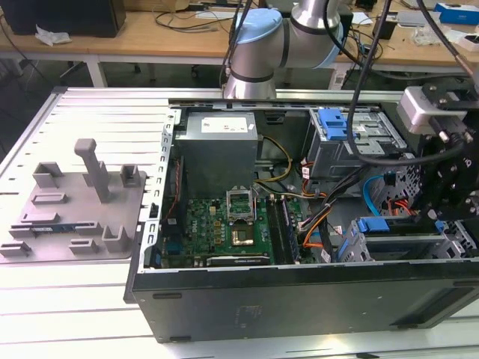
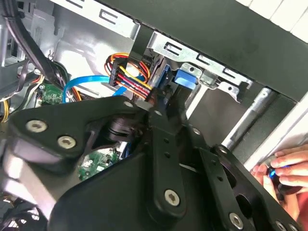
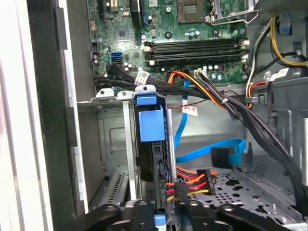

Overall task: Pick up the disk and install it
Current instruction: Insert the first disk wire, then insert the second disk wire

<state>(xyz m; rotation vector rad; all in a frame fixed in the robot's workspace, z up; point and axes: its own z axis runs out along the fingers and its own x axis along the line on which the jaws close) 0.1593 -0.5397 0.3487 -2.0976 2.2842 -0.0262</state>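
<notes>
The disk (image 3: 150, 122) stands on edge in a slot of the metal drive cage (image 3: 113, 144) at the case's front corner. Its bright blue bracket faces the motherboard, and a red, yellow and black cable plug sits at its other end. My gripper (image 3: 159, 215) hangs directly over that cabled end, its black linkage close around the disk's edge. In the second wrist view the gripper (image 2: 166, 113) reaches down to the blue bracket of the disk (image 2: 185, 79). In the exterior view the gripper (image 1: 449, 202) is over the cage at the right, beside the disk (image 1: 374, 225).
The open computer case (image 1: 299, 292) holds a motherboard (image 1: 224, 232), a power supply (image 1: 217, 146) and loose cables (image 3: 226, 101). A second blue latch (image 1: 334, 123) tops the upper bay. A grey fixture with posts (image 1: 75, 202) lies at the exterior view's left. A person's hand (image 2: 284, 168) is beside the case.
</notes>
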